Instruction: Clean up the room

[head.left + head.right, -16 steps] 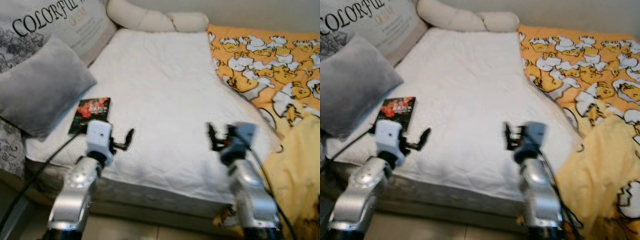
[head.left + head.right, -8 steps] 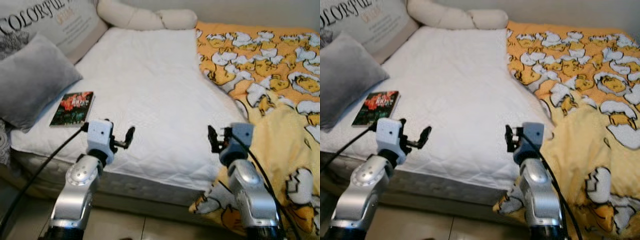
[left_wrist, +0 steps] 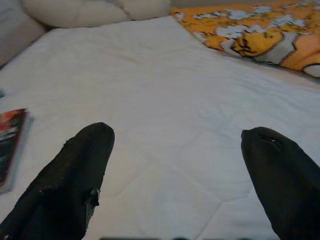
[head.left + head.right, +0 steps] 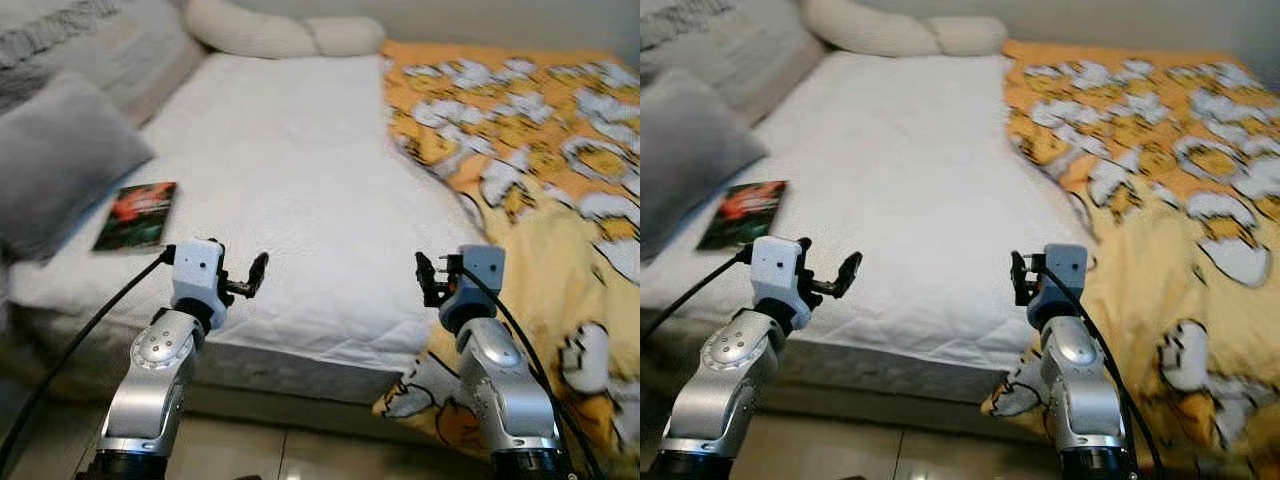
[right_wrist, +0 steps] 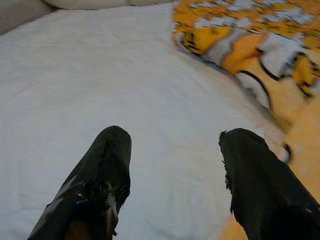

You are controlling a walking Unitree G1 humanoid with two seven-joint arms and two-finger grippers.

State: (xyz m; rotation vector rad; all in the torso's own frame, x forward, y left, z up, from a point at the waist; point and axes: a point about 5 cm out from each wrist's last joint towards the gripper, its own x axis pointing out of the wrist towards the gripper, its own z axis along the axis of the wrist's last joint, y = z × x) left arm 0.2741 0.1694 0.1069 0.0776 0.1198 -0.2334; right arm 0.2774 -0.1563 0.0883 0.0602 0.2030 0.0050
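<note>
Here, a crumpled orange-yellow blanket printed with white cartoon figures (image 4: 530, 170) covers the bed's right side and spills over its front edge, beside the bare white quilted mattress (image 4: 290, 170). A thin dark book with a red cover picture (image 4: 135, 215) lies flat at the mattress's left edge, near a grey velvety pillow (image 4: 60, 160). Left gripper (image 4: 248, 280) and right gripper (image 4: 428, 278) hover over the front edge, fingers spread, empty.

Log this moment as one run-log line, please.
scene: white bed | left gripper: open, empty | right gripper: open, empty | book: near grey pillow | yellow blanket: robot's right, hanging over edge
</note>
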